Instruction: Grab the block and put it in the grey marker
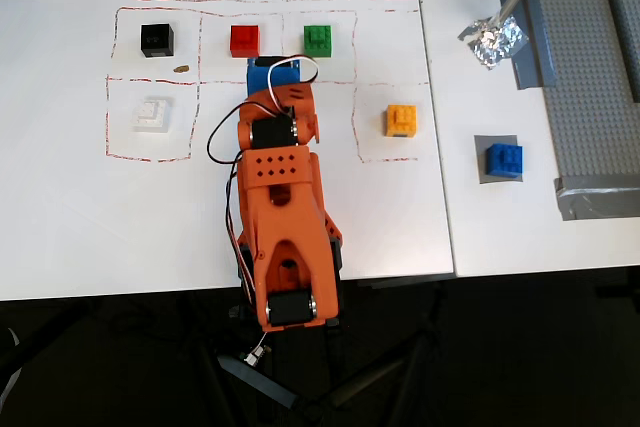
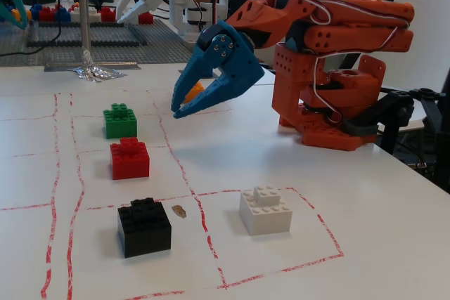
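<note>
Seven bricks lie on the table (image 1: 80,227), and the one that matters, the block (image 1: 504,159), already sits on the grey marker (image 1: 481,173) at the right of the overhead view, well apart from the arm; the fixed view does not show it. The gripper (image 2: 184,105) hangs above the table with its blue jaws parted a little and nothing between them, pointing toward the green brick (image 2: 120,120) and the red brick (image 2: 129,157). The orange-yellow brick (image 2: 196,90) shows through the gap behind the fingers there but is not held; from above it (image 1: 401,120) lies between the arm and the block. Judged from this, the task looks done, so the main hazard is any further move. A low sweep of the folded arm could knock the red or green brick out of its drawn red square, and a fresh reach to the right could clip the orange-yellow brick or nudge the block off its patch. The black brick (image 1: 157,39) and white brick (image 1: 152,114) sit clear, further left.
</note>
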You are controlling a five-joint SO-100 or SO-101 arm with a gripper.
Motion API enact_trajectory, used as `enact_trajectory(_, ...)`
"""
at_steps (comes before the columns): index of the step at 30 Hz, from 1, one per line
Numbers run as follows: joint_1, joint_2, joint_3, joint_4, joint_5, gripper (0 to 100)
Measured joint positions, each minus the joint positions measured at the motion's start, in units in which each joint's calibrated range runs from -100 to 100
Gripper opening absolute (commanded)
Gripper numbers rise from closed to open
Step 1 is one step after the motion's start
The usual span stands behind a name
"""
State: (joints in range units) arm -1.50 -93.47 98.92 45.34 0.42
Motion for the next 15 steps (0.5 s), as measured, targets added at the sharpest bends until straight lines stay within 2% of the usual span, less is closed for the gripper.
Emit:
enact_trajectory(6, 0.0, -5.2, 0.0, 5.8, -0.9, 0)
enact_trajectory(15, 0.0, -5.2, 0.0, 6.2, -1.1, 0)
